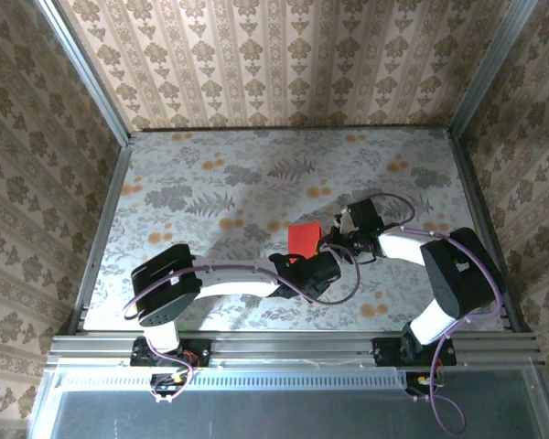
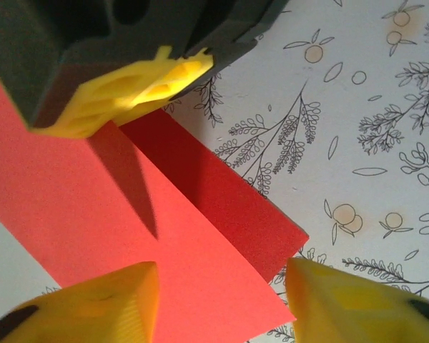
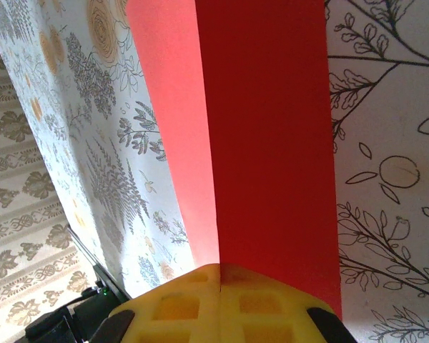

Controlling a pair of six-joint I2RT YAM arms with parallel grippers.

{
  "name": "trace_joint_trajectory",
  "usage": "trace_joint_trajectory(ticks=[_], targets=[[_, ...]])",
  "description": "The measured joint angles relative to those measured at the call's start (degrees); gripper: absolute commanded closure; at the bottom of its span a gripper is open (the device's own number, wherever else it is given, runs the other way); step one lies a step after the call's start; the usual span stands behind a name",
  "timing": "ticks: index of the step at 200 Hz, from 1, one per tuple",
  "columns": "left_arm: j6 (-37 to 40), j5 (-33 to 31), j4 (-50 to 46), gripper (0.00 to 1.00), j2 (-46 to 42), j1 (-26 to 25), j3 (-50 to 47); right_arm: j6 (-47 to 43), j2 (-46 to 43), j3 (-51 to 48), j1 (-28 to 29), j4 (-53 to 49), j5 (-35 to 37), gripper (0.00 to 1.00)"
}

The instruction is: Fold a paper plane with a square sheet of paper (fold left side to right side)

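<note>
The square sheet of paper (image 1: 304, 238) is bright red and lies partly folded at the table's middle, one flap raised over the other. In the right wrist view the lighter flap (image 3: 171, 107) meets the darker part (image 3: 272, 128) along a straight crease. My right gripper (image 3: 220, 282) is shut on the sheet at that crease, and its yellow fingers (image 2: 121, 93) pinch the paper. My left gripper (image 2: 222, 307) is open, its fingertips (image 2: 114, 304) standing either side of the sheet's near corner (image 2: 222, 257). The paper plane is not finished.
The table (image 1: 256, 174) wears a floral cloth, and patterned walls (image 1: 293, 64) close it in at the back and both sides. A metal rail (image 1: 284, 346) runs along the near edge by the arm bases. Both arms (image 1: 238, 274) reach toward the middle.
</note>
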Motion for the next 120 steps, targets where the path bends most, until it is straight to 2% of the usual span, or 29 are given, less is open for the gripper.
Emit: trace_joint_trajectory(ticks=[51, 84, 120], targets=[[-0.1, 0.2, 0.6, 0.89, -0.4, 0.0, -0.1, 0.0, 0.0, 0.0, 0.0, 0.0, 0.0, 1.00], [-0.5, 1.0, 2.1, 1.00, -2.4, 0.2, -1.6, -0.3, 0.0, 0.2, 0.0, -0.2, 0.0, 0.87], [-1.1, 5.1, 5.2, 1.00, -5.6, 1.6, -5.0, -1.8, -0.9, 1.8, -0.2, -1.2, 0.7, 0.72]])
